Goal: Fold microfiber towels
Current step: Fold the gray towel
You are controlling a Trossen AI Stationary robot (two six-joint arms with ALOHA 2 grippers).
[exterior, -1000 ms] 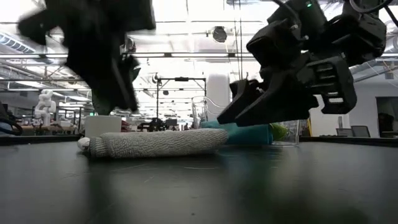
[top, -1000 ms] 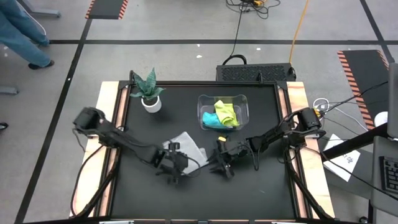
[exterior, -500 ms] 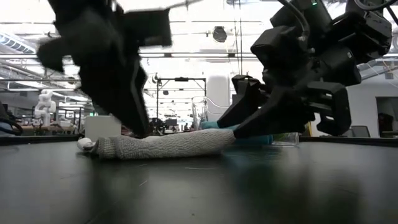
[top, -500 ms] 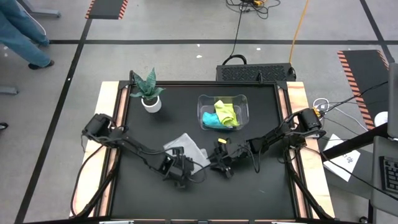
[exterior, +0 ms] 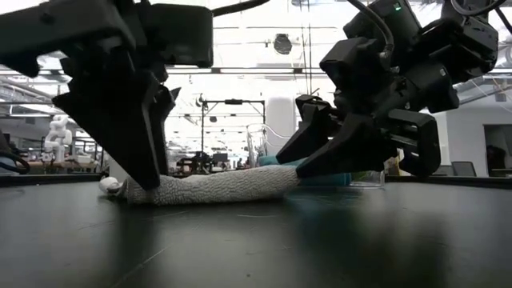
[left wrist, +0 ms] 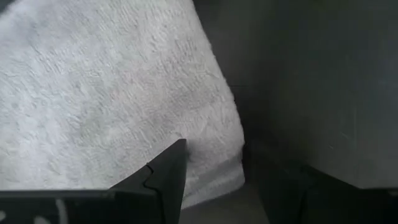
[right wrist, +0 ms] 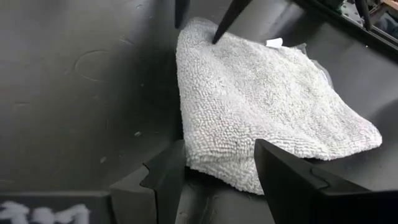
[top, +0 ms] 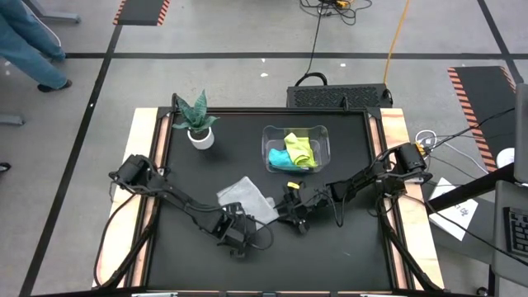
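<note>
The light grey towel (top: 246, 198) lies folded flat on the black table, and also shows in the low view (exterior: 216, 186). My left gripper (top: 237, 224) is open and points down at the towel's near corner (left wrist: 211, 162), one finger over the cloth and one beside it. My right gripper (top: 282, 213) is open and low at the towel's right corner (right wrist: 217, 165), with a finger on either side. The yellow-green towel (top: 300, 147) and the teal towel (top: 280, 160) lie in the clear bin (top: 323, 132). My left gripper comes from above with its fingers pointing down. One fingertip (right wrist: 214, 38) meets the grey towel's edge at the near corner, and the other stands off the cloth. I cannot tell whether it presses the cloth. My right gripper's fingers straddle the right corner; I cannot tell whether they touch it.
A potted plant (top: 198, 124) stands at the far left of the table. The clear bin stands at the far middle. Bare black table (top: 346, 256) lies near and to the right of the grippers. A person's legs (top: 29, 49) show on the floor beyond the table.
My left gripper has gone toward the table's near edge and down to the grey towel's near corner. My right gripper has sunk a little toward the towel's right corner. The towel has stayed where it was.
</note>
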